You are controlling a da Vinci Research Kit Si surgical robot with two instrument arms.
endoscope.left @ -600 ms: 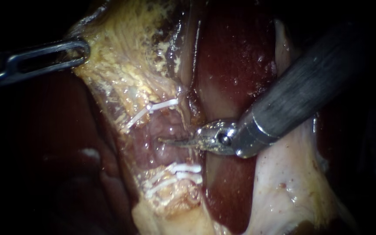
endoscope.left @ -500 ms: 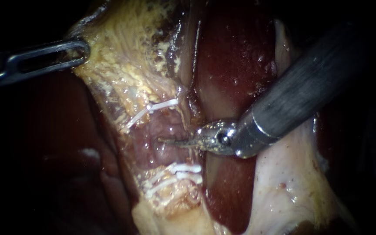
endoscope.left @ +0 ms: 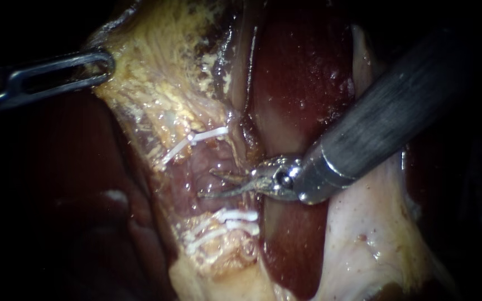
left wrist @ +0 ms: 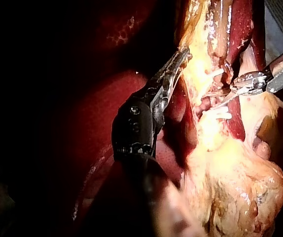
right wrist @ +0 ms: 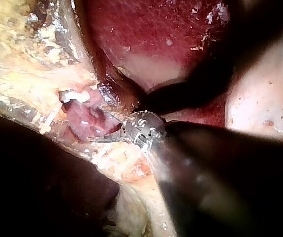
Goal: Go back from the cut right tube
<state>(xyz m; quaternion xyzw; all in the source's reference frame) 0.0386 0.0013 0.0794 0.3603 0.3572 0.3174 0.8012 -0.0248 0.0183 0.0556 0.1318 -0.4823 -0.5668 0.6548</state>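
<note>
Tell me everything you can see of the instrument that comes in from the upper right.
The right instrument is a thick, dull grey metal shaft coming in from the upper right, ending in a bright collar and a shiny silver wrist. Its end effector is two thin, pointed jaws, open with a clear gap, gripping nothing. The tips lie over pinkish tissue, between one white clip above and paired white clips below; contact cannot be told. Behind it lies dark red liver.
</note>
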